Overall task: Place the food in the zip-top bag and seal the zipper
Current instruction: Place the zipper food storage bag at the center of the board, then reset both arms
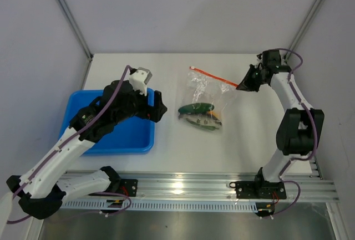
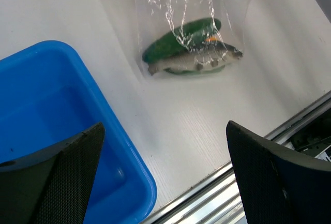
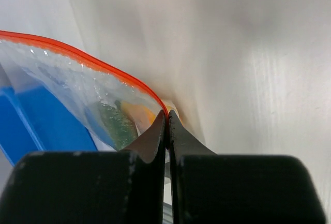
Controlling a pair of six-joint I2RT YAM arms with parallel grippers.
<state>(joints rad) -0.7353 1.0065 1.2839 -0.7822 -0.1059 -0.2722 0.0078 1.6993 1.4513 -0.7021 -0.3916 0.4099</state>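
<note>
While right claw pinches zipper, left claw gapes wide, white table, grey walls.

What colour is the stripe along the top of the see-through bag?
Orange-red. The zipper shows best in the right wrist view, running right up to the closed fingers.

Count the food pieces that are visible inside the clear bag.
3, all inside the zip-top bag: a dark green piece, a grey-green piece lying against it, an orange piece partly hidden behind them. More may be hidden underneath.
</note>
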